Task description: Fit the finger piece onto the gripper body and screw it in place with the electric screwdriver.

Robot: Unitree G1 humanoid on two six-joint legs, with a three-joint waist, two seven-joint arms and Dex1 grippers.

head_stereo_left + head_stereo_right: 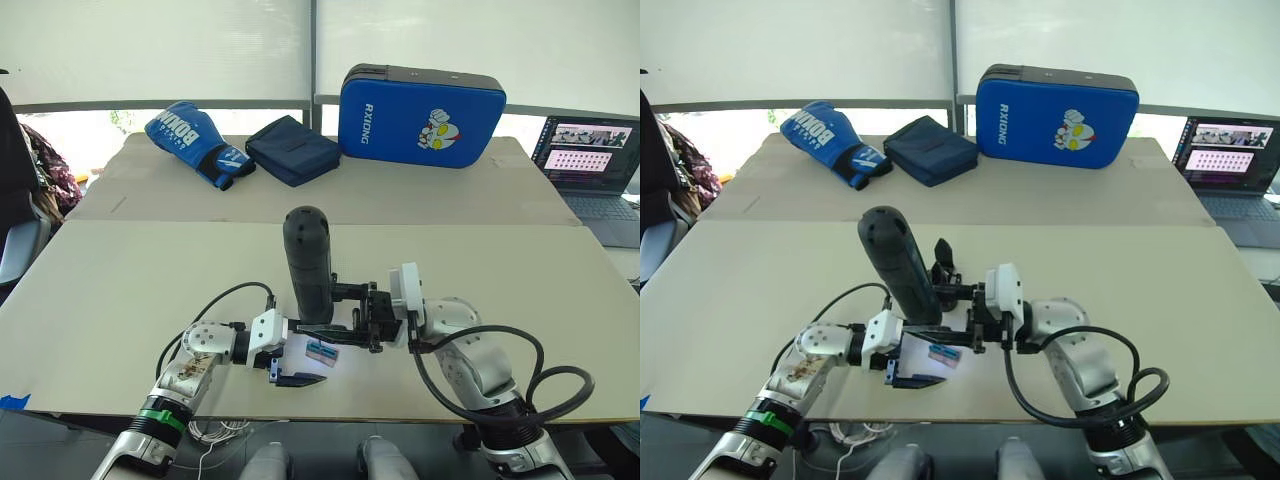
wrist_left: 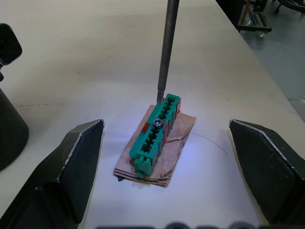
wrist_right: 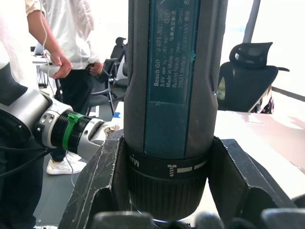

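The right gripper (image 1: pixel 362 318) clamps the screwdriver (image 1: pixel 308 262) upright near the surface's (image 1: pixel 120 290) near edge. The bit (image 2: pixel 165 50) touches the far end of a green block (image 2: pixel 155 133) on brown card. The left gripper (image 1: pixel 303 352) stands wide around the block, touching nothing.

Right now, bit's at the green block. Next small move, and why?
Probably slide the bit sideways onto the screw in the green block, then press down. The right gripper holds the electric screwdriver upright, but its tip rests at the block's far end, off the screw. The left gripper is open around the block.
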